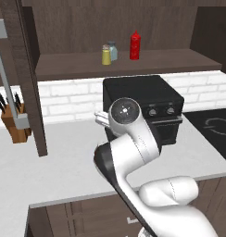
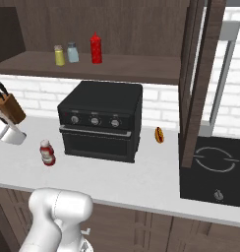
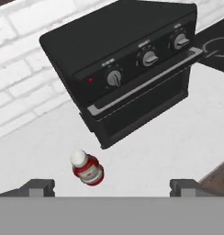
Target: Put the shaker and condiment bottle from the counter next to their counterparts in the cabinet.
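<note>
The condiment bottle (image 3: 87,168), squat and red with a white cap, stands on the counter (image 2: 141,182) just left of the black oven; it is also seen from the right base as the condiment bottle (image 2: 47,153). My gripper (image 3: 112,189) hovers above and near it, open and holding nothing, with the bottle slightly left of the middle between the fingertips (image 3: 40,186). On the cabinet (image 1: 64,69) shelf, the yellow shaker (image 1: 106,55) stands right beside the blue-grey shaker (image 1: 113,51). The tall red squeeze bottle (image 1: 135,45) stands a little to their right.
A black countertop oven (image 2: 100,120) sits against the brick wall, under the shelf. A knife block (image 1: 15,122) stands at the far left. A hot dog (image 2: 159,134) lies right of the oven, before a dark upright panel (image 2: 195,88) and the cooktop (image 2: 218,165).
</note>
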You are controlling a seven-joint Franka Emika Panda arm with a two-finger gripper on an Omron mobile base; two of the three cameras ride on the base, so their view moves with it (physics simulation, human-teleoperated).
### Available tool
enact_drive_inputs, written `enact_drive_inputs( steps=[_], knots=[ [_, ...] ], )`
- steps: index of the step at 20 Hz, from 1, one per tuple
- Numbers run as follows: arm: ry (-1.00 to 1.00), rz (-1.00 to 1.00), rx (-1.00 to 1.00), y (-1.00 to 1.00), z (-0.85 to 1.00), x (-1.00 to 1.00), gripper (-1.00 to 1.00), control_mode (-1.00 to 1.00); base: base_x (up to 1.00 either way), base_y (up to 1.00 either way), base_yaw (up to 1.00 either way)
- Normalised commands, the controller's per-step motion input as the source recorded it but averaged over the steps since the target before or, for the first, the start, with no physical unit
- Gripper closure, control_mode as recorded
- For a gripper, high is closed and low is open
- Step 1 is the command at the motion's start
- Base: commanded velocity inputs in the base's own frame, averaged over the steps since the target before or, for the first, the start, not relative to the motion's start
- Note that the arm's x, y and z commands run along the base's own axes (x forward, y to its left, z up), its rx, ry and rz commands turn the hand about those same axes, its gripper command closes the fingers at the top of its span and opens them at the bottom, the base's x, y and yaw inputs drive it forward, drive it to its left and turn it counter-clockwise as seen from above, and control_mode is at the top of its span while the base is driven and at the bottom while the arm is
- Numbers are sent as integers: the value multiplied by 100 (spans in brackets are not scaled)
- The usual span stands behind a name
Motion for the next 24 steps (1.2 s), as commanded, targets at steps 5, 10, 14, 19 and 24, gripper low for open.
enact_drive_inputs(
  steps=[5, 10, 14, 19, 24],
  knots=[
    [5, -7, 0, 1, -51, 0, -100, -100, 0, 0, 0],
    [18, -3, -4, 16, -49, 0, -100, -100, 0, 0, 0],
    [8, -2, -1, 16, -44, 0, -100, -100, 0, 0, 0],
    [0, -3, 0, 6, -36, 5, -100, -100, 0, 0, 0],
    [0, -2, 0, 0, -16, 26, -100, -100, 0, 0, 0]
  ],
)
